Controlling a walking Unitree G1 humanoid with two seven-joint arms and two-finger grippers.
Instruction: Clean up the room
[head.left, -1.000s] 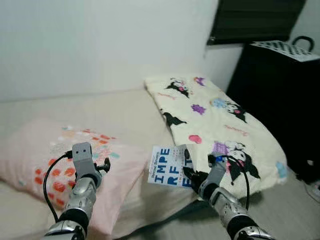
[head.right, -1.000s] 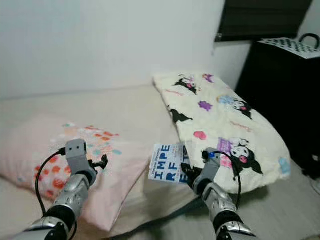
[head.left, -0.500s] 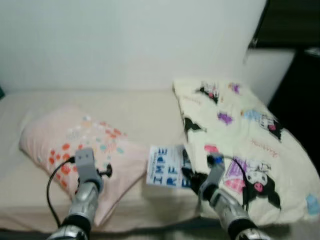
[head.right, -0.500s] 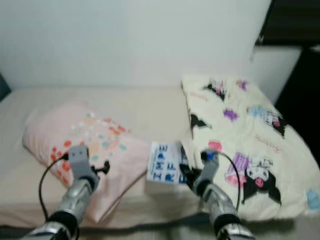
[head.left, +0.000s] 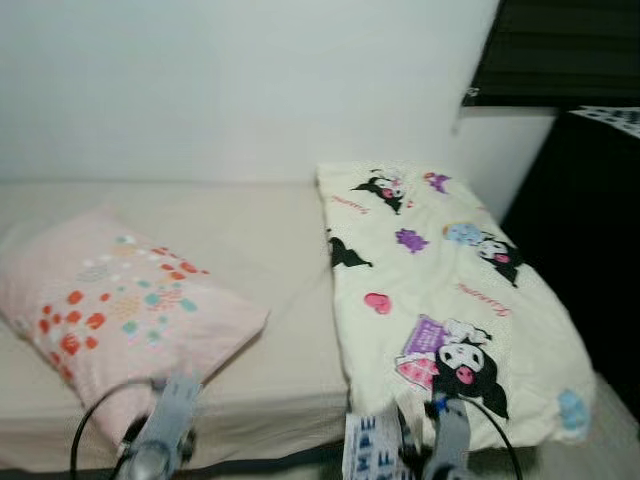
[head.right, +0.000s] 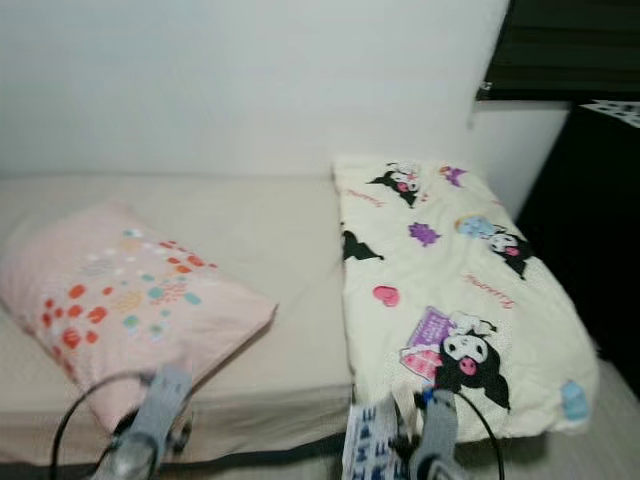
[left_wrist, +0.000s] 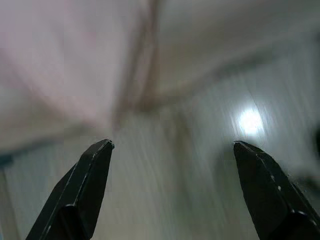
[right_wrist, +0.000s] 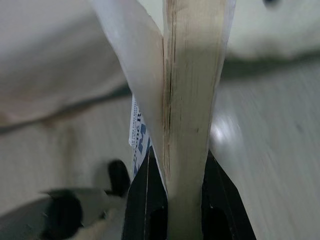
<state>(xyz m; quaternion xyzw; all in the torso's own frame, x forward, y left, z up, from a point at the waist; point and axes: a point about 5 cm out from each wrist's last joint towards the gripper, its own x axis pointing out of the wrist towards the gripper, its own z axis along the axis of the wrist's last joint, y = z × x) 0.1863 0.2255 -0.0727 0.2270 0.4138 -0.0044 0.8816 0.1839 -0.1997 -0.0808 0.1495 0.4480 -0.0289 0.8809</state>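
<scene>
A white book (head.left: 366, 449) with blue letters on its cover hangs at the bottom edge of the head views, below the bed's front edge. My right gripper (right_wrist: 173, 200) is shut on it; in the right wrist view the book's (right_wrist: 187, 95) page edges stand upright between the two black fingers. My left gripper (left_wrist: 172, 190) is open with nothing between its fingers, low in front of the bed, and its wrist (head.left: 165, 435) shows under the pink pillow.
A beige bed (head.left: 270, 240) runs along the white wall. On it lie a pink pillow (head.left: 115, 310) with coloured dots and a cream blanket (head.left: 440, 290) with cartoon prints. A black cabinet (head.left: 590, 230) stands at the right. Grey floor shows in the wrist views.
The camera has shifted and both arms have dropped to the bottom edge. The book, earlier held over the bed between pillow and blanket, now hangs below the bed's front edge.
</scene>
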